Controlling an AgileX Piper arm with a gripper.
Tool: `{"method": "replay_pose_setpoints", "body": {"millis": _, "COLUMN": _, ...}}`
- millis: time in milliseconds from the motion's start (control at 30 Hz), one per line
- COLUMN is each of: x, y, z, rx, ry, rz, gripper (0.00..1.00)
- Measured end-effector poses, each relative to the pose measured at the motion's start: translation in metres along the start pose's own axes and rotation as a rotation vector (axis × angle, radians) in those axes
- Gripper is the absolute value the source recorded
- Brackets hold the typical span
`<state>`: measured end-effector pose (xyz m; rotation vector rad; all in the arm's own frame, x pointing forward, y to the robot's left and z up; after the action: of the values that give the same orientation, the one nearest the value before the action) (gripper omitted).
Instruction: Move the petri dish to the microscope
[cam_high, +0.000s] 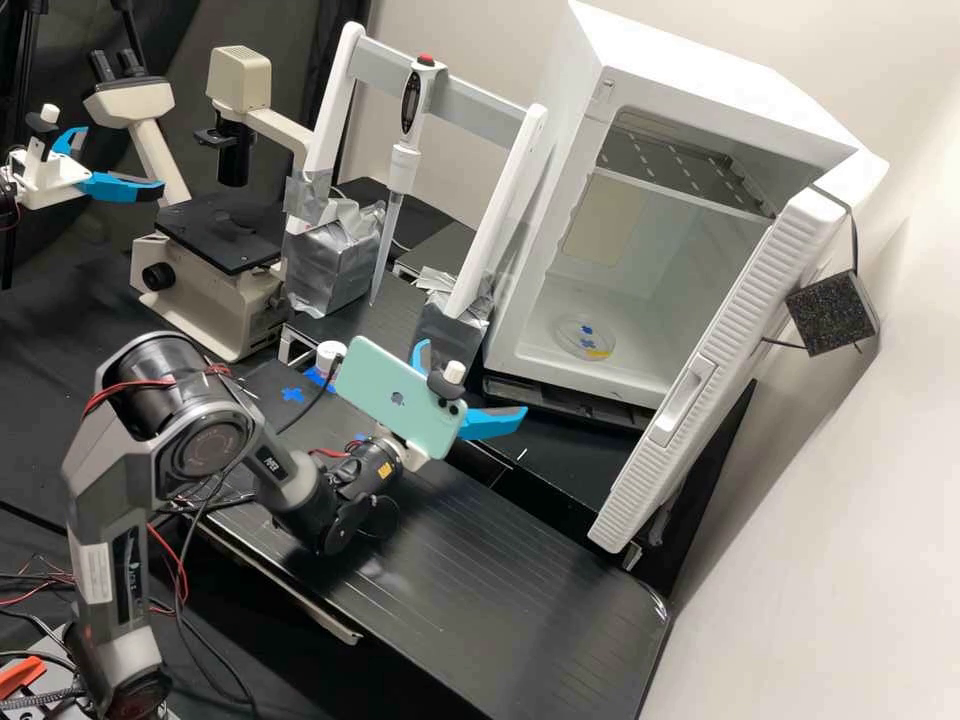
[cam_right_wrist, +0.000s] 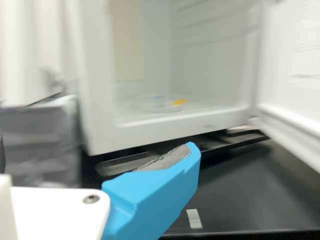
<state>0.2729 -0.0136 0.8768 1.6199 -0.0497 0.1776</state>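
My gripper (cam_high: 474, 376) is open over the bench, in front of the incubator's opening and left of its door, with nothing between its fingers. In the wrist view the gripper (cam_right_wrist: 97, 150) has one blue finger plainly in sight. The clear petri dish (cam_high: 568, 336), marked with blue and yellow, lies on the incubator's floor, well apart from the fingers. Blurred, the petri dish (cam_right_wrist: 161, 104) shows beyond the incubator's front lip in the wrist view. The beige microscope (cam_high: 205, 300), with a flat black stage, stands at the back left.
The white incubator (cam_high: 520, 280) has its door (cam_high: 720, 370) swung open on the right. A pipette (cam_high: 403, 165) hangs from a white frame (cam_high: 500, 190) with silver-wrapped feet, between microscope and incubator. A white-lidded container (cam_high: 330, 353) stands behind the arm. Another arm's gripper is at upper left.
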Motion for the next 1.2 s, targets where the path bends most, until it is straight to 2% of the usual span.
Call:
{"method": "replay_pose_setpoints", "body": {"millis": 233, "x": 0.021, "y": 0.035, "z": 0.036, "rx": -0.029, "ry": -0.052, "rz": 0.108, "gripper": 1.00}}
{"method": "replay_pose_setpoints", "body": {"millis": 400, "x": 0.049, "y": 0.049, "z": 0.057, "rx": 0.004, "ry": -0.060, "rz": 0.138, "gripper": 1.00}}
{"method": "replay_pose_setpoints", "body": {"millis": 633, "x": 0.104, "y": 0.067, "z": 0.073, "rx": 0.029, "ry": -0.023, "rz": 0.106, "gripper": 1.00}}
{"method": "replay_pose_setpoints", "body": {"millis": 767, "x": 0.129, "y": 0.071, "z": 0.075, "rx": 0.052, "ry": 0.044, "rz": 0.044, "gripper": 1.00}}
{"method": "replay_pose_setpoints", "body": {"millis": 800, "x": 0.135, "y": 0.072, "z": 0.075, "rx": 0.049, "ry": 0.066, "rz": 0.026, "gripper": 1.00}}
{"method": "replay_pose_setpoints", "body": {"millis": 867, "x": 0.146, "y": 0.071, "z": 0.074, "rx": 0.021, "ry": 0.097, "rz": -0.014, "gripper": 1.00}}
{"method": "replay_pose_setpoints", "body": {"millis": 933, "x": 0.155, "y": 0.074, "z": 0.070, "rx": -0.006, "ry": 0.125, "rz": -0.022, "gripper": 1.00}}
{"method": "replay_pose_setpoints", "body": {"millis": 1133, "x": 0.170, "y": 0.074, "z": 0.064, "rx": -0.047, "ry": 0.131, "rz": -0.044, "gripper": 1.00}}
{"method": "replay_pose_setpoints", "body": {"millis": 1200, "x": 0.175, "y": 0.075, "z": 0.060, "rx": -0.073, "ry": 0.135, "rz": -0.058, "gripper": 1.00}}
